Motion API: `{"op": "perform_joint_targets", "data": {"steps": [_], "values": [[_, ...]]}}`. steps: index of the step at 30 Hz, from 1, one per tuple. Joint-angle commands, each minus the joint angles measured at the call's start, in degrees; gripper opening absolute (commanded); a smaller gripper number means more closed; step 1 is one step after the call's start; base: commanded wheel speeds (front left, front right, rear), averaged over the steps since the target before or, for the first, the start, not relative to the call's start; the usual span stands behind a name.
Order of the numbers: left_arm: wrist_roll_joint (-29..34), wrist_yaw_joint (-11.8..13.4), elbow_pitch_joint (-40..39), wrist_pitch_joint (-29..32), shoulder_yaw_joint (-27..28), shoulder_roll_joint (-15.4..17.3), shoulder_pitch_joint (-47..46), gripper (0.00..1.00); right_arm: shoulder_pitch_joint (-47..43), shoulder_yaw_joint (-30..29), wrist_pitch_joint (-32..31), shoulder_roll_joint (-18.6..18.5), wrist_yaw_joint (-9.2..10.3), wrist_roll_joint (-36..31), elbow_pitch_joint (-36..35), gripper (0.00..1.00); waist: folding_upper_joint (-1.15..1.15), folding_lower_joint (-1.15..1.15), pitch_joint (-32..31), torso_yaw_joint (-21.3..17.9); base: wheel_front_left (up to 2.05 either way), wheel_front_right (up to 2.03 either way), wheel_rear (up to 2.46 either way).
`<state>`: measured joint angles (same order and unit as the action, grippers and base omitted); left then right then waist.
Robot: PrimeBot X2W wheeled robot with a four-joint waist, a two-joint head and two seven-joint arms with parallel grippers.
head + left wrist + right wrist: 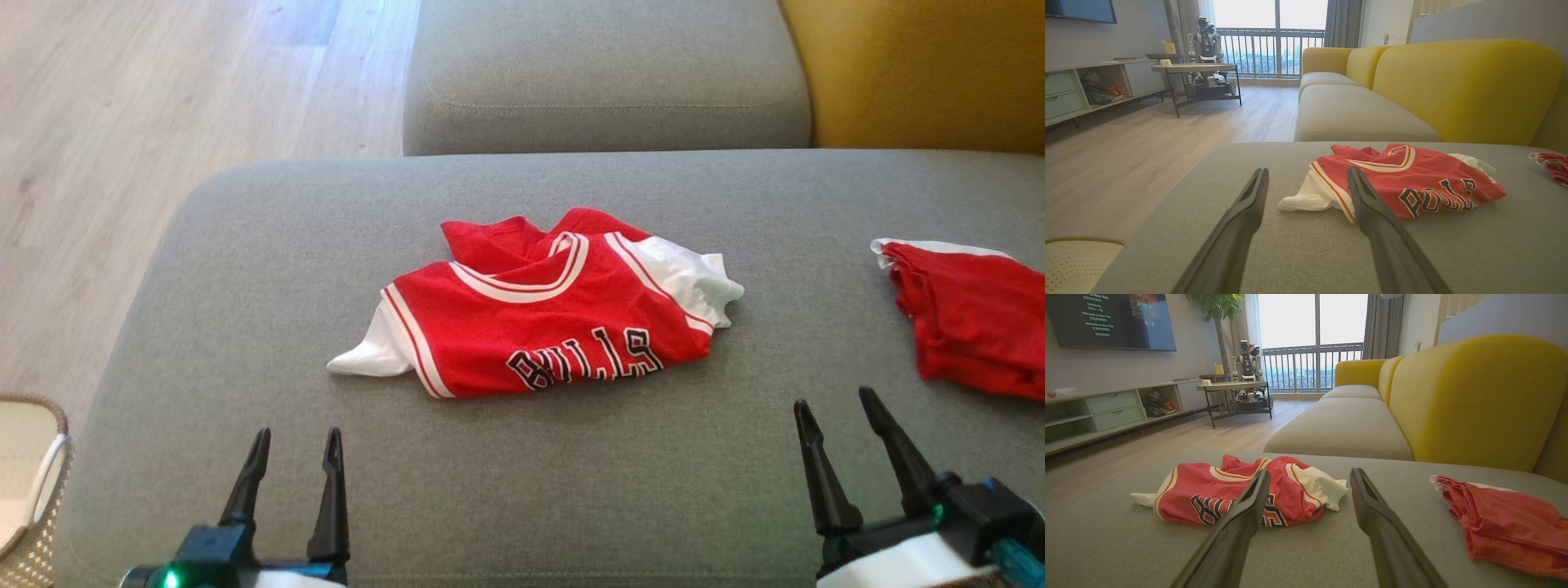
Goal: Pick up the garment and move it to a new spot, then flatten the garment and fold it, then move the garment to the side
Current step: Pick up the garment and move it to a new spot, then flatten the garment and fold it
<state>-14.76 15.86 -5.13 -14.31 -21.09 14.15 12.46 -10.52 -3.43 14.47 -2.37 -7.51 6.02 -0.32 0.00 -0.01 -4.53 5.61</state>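
Bulls jersey point(555, 318) lies crumpled on the grey sofa seat point(245, 327), ahead-right of the left pincer point(296, 434) and ahead-left of the right pincer point(834, 400). Both pincers are spread wide, empty, not touching cloth. Step in hand looks like the pickup. Suggest left takes the white sleeve point(367, 355) nearest it and right takes the opposite shoulder, then lift together. Avoid the second red garment point(971, 318) ahead-right of the right pincer.

Red jersey point(555, 331), white sleeves, black BULLS lettering, seen crumpled and bunched; laid at centre of grey cushion point(245, 286), collar turned toward far side.
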Motion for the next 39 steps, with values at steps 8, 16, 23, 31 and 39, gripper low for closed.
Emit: {"op": "perform_joint_targets", "data": {"steps": [8, 16, 23, 31, 39], "values": [[2.52, -3.97, -1.85, -0.68, 8.39, -4.06, 0.69, 1.00, -0.04, 0.21, 0.52, -0.51, 0.02, 0.27, -1.63, 1.00, 0.00, 0.01, -0.74, -1.28, 0.00, 0.00, 0.00], [5.25, -7.25, -1.46, -0.68, 12.54, -6.47, 1.60, 1.00, -0.27, 0.48, 0.52, -0.51, 0.02, 1.10, -1.44, 1.00, 0.00, 0.01, -0.98, -1.59, 0.00, 0.00, 0.00], [7.03, -9.47, -0.73, -0.69, 14.11, -8.12, 1.51, 1.00, -0.19, 0.75, 0.52, -0.51, 0.02, 0.89, -1.44, 1.00, 0.00, 0.01, -0.79, -1.28, 0.00, 0.00, 0.00], [8.44, -11.22, -0.20, -0.69, 15.37, -9.34, 1.18, 1.00, 0.18, 1.03, 0.52, -0.51, 0.02, 1.24, -1.11, 1.00, 0.00, 0.01, -0.33, -1.22, 0.00, 0.00, 0.00], [9.67, -13.53, 0.85, -0.69, 15.72, -9.14, -0.89, 1.00, 0.70, 1.21, 0.52, -0.51, 0.02, 1.52, -1.10, 1.00, 0.00, 0.01, 0.93, -1.27, 0.00, 0.00, 0.00]]}}
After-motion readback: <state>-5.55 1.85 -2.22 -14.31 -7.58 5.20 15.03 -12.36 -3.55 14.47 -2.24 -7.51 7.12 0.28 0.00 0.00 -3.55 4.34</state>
